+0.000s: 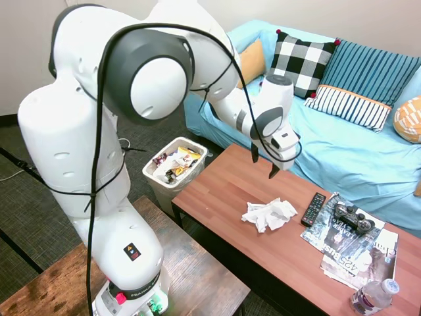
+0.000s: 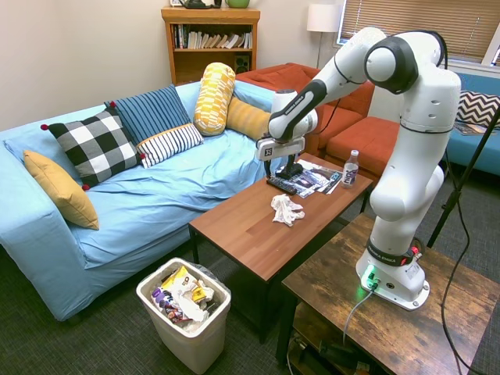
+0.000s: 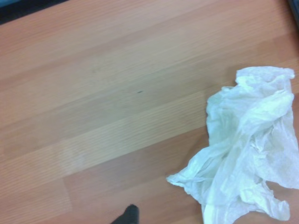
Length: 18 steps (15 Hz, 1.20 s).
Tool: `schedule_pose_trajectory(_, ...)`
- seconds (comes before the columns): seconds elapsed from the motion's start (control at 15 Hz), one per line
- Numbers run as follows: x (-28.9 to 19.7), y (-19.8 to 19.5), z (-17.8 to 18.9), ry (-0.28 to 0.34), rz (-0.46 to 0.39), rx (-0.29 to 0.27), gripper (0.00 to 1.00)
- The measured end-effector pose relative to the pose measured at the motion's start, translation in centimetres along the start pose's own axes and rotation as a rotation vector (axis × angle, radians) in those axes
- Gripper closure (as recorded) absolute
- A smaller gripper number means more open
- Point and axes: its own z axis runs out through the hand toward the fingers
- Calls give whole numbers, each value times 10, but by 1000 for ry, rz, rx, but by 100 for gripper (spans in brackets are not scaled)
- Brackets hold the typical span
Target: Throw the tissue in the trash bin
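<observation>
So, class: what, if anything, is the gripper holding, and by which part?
Nothing. The gripper is open and empty above the table; the tissue lies loose on the wood.

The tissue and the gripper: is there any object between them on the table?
No. In the first exterior view the gripper hangs open above the table, and only bare wood lies between it and the tissue.
</observation>
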Motion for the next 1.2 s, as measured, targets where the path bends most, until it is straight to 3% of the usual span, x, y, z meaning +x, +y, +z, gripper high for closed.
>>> schedule_pose_trajectory(0.8,57,-12,139,-54,84,-141,0)
schedule_pose_trajectory(1.2,66,-4,174,-61,106,-179,0)
